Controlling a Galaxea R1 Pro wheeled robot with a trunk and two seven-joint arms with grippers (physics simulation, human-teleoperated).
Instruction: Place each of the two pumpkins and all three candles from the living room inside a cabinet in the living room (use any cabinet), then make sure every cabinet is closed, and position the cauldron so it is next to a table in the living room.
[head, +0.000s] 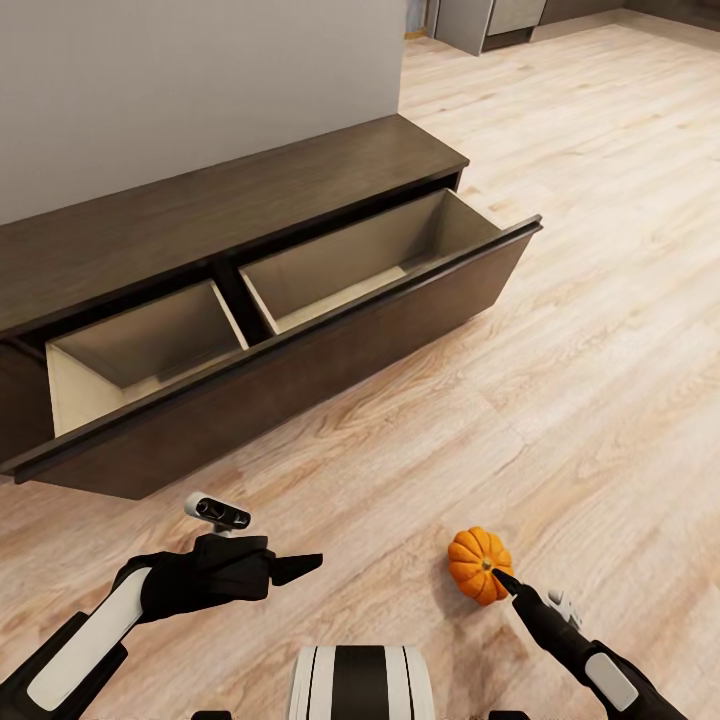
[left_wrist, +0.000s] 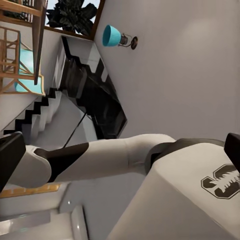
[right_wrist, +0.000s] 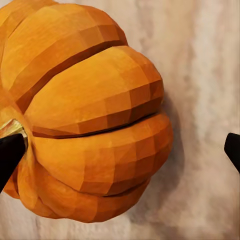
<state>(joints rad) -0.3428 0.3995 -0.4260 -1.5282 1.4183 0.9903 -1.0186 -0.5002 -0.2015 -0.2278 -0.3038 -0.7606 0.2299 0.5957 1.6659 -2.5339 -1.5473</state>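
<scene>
Sitting on the wood floor (head: 600, 330) right in front of me is a small orange pumpkin (head: 478, 563). My right hand (head: 508, 582) is at it now. In the head view one dark finger tip touches the pumpkin close to its little stem. In the right wrist view the pumpkin (right_wrist: 90, 115) is very big and close, with one finger tip (right_wrist: 10, 155) at the stem side and the other far off to the side, not touching. So my right hand is wide apart and not holding anything yet.

I think the pumpkin is light and hard, not squishy. It is round and smooth, with bumpy ribs, so it could roll or slip away if I push on one side only. It looks to be sitting upright, stem pointing up. The best place to hold it, I think, is across its fat middle, one finger on each side, sitting in the dips between the ribs. The stem is too thin to pinch.

My left hand (head: 285, 568) hangs low over the floor, away from the pumpkin. I cannot tell if it is apart or together.

The long dark cabinet (head: 230, 200) stands near, against the wall. Its wide drawer (head: 290, 385) is pulled out, and the pale inside has two parts.
</scene>
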